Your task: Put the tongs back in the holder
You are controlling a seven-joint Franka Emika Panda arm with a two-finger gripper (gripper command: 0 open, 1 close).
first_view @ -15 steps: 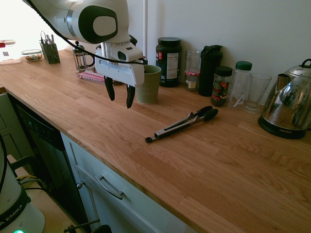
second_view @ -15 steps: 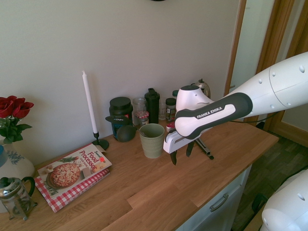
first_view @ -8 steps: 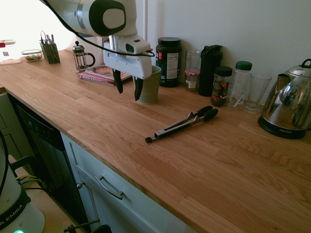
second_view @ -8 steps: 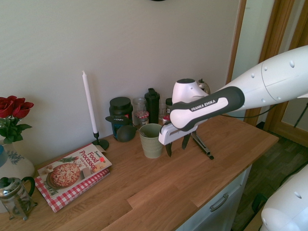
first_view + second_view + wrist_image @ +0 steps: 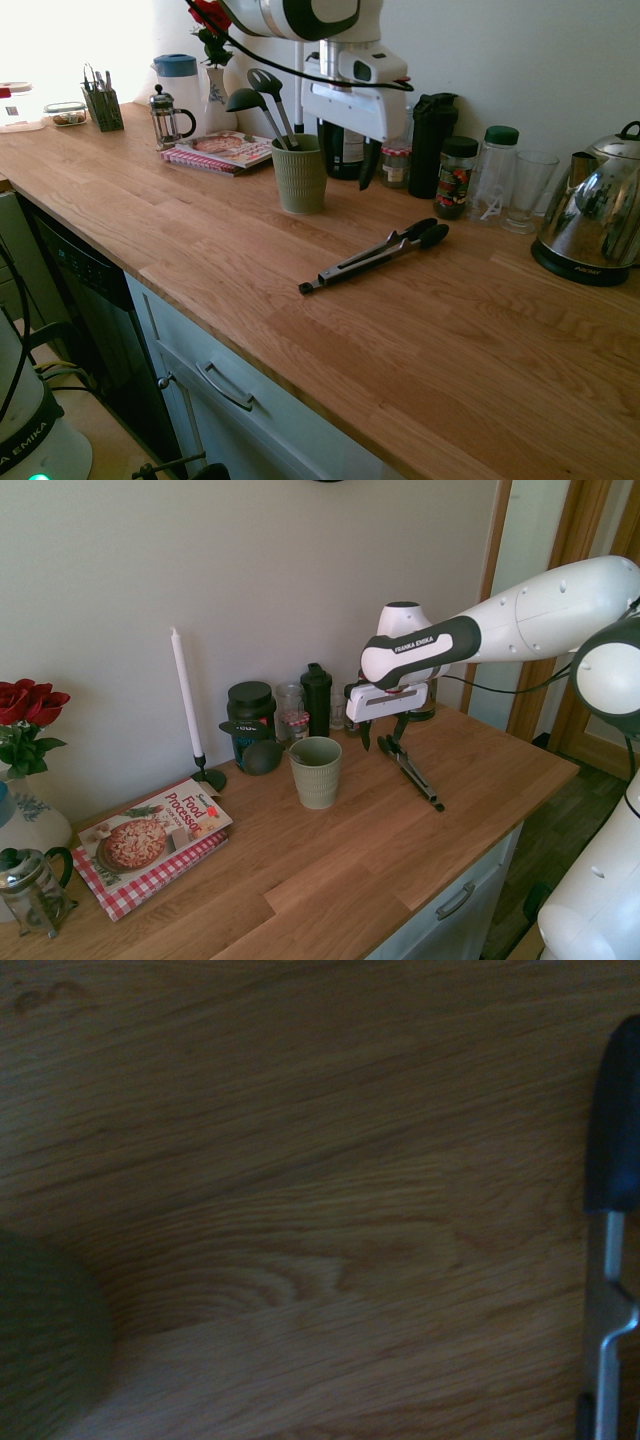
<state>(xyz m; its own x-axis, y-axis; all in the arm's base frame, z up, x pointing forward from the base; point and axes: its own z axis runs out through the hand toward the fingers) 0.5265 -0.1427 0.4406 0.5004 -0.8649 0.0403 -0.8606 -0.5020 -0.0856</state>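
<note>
Tongs [image 5: 375,258] are left flat on the counter [image 5: 200,240], not yet grasped; pincer [image 5: 384,736] is held spread and empty above; holder [image 5: 301,172] has two dark utensils in it.

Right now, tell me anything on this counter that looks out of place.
The tongs lie flat on the wooden counter, outside the green holder, where the dark ladles stand upright. Nothing looks spilled or damaged. The open gripper hangs above, empty.
</note>
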